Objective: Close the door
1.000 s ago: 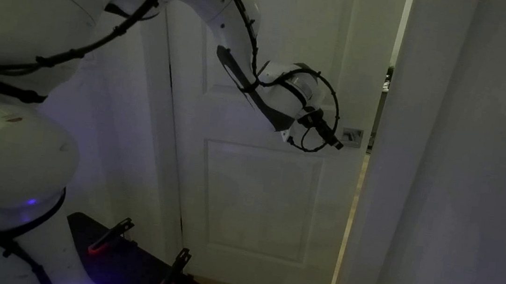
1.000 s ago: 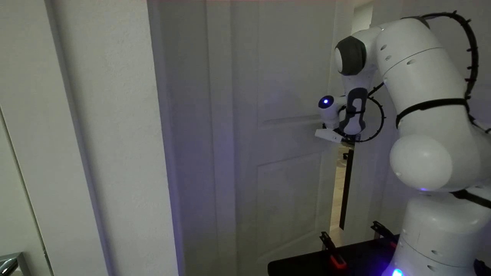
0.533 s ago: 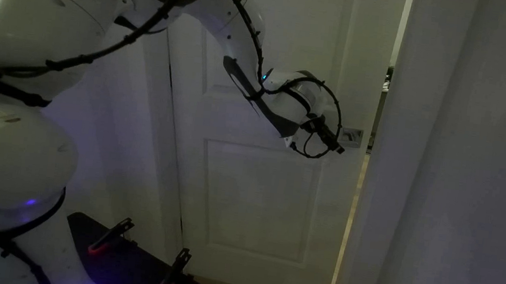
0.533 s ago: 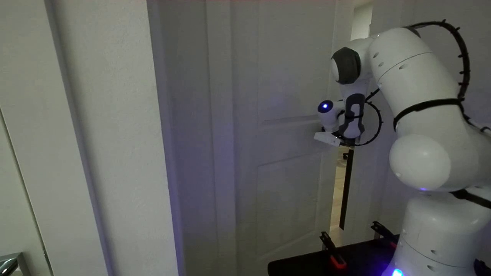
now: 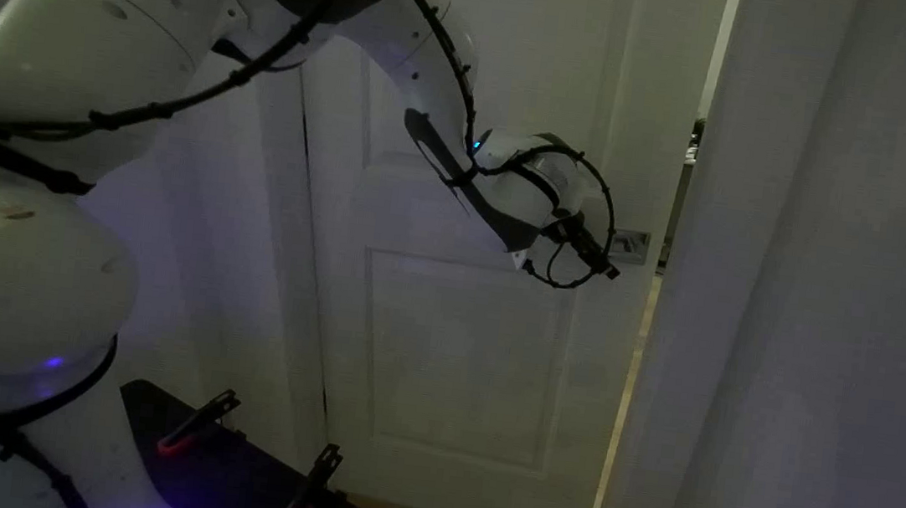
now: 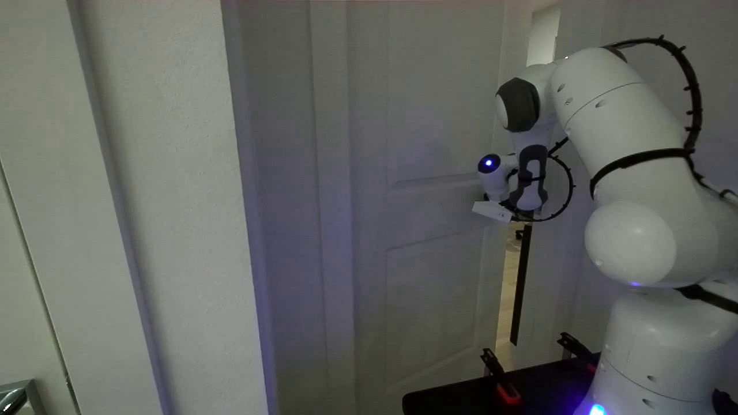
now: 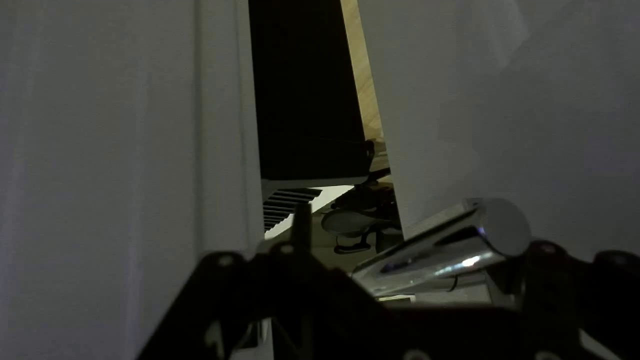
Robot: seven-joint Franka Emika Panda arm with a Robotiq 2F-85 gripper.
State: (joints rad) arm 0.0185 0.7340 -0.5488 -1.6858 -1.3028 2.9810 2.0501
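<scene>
The white panelled door (image 5: pixel 466 365) stands slightly ajar; it shows in both exterior views (image 6: pixel 432 294), with a narrow gap along its handle-side edge. In the wrist view it is the plain grey surface at right (image 7: pixel 500 100). Its silver lever handle (image 5: pixel 631 246) also shows large in the wrist view (image 7: pixel 435 250). My black gripper (image 5: pixel 601 261) is just beside the handle plate. In the wrist view the gripper (image 7: pixel 422 237) is open, its dark fingers apart, with the lever lying between or just beyond them. The right fingertip is hidden, and contact with the lever cannot be told.
The white door frame (image 7: pixel 220 125) stands across the gap from the door; a plain wall (image 5: pixel 874 332) lies beyond it. A dark object and wooden floor show through the gap. The black base table (image 5: pixel 245 468) carries clamps (image 5: pixel 310 491). A cable (image 5: pixel 606 194) loops around the wrist.
My arm has lowered, and the gripper has moved slightly down and towards the handle. The movement is smaller in the last half second. The door and its gap look unchanged.
</scene>
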